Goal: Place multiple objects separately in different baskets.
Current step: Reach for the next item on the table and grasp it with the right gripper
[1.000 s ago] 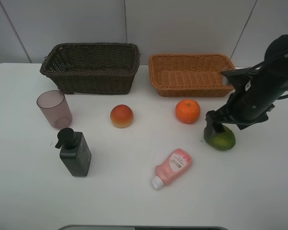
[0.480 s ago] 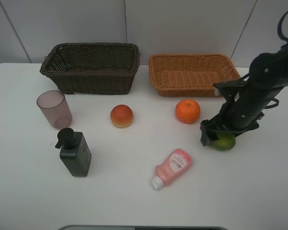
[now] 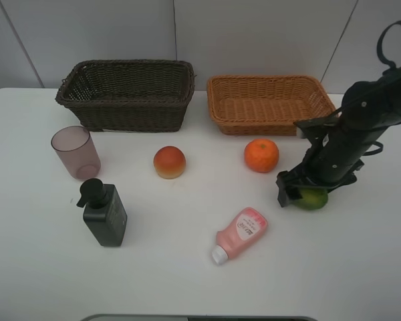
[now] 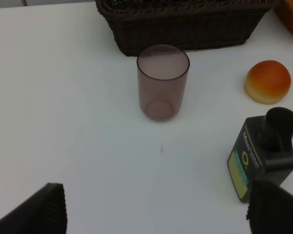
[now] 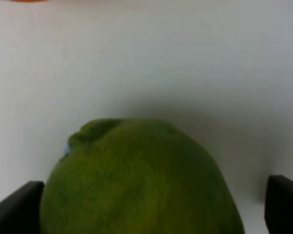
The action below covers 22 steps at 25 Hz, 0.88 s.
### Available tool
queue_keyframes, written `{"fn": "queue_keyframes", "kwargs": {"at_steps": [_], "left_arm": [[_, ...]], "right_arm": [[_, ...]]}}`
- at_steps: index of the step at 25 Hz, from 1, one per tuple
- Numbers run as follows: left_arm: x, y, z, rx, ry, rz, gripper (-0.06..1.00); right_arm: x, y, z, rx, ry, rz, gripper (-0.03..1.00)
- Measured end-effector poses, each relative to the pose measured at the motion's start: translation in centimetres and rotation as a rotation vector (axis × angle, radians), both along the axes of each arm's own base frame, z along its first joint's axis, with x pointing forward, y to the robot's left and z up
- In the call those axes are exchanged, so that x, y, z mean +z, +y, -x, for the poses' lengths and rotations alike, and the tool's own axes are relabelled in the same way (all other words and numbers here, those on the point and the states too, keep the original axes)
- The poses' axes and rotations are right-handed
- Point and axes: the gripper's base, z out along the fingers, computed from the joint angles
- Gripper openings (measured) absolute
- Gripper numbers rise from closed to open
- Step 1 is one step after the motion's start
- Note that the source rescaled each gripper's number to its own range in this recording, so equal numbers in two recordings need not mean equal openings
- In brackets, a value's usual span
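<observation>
The green round fruit (image 3: 313, 198) rests on the white table at the right, and my right gripper (image 3: 296, 193) stands open astride it, one finger on each side. The right wrist view fills with the fruit (image 5: 141, 180); there is table between it and one fingertip (image 5: 284, 202). The orange (image 3: 261, 154), peach-like fruit (image 3: 169, 162), pink tube (image 3: 240, 233), black pump bottle (image 3: 105, 212) and pinkish cup (image 3: 75, 152) lie on the table. Both baskets, dark brown (image 3: 127, 93) and light tan (image 3: 266, 103), are at the back. My left gripper (image 4: 156, 214) is open and holds nothing.
In the left wrist view the cup (image 4: 163, 80) stands upright in front of the dark basket (image 4: 185, 29), with the pump bottle (image 4: 263, 156) and peach-like fruit (image 4: 268, 81) off to one side. A white wall rises just behind the baskets.
My right arm has come down and shifted slightly left, bringing its fingers lower around the green fruit. The fruit and everything else have stayed in place.
</observation>
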Motion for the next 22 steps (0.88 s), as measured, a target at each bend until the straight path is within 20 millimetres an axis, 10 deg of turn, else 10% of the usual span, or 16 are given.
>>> {"fn": "queue_keyframes", "kwargs": {"at_steps": [7,22], "left_arm": [[0.00,0.00,0.00,0.000,0.000,0.000,0.95],[0.00,0.00,0.00,0.000,0.000,0.000,0.95]], "right_arm": [[0.01,0.02,-0.06,-0.001,-0.007,-0.003,0.28],[0.02,0.05,-0.15,0.000,-0.017,-0.006,0.28]]}}
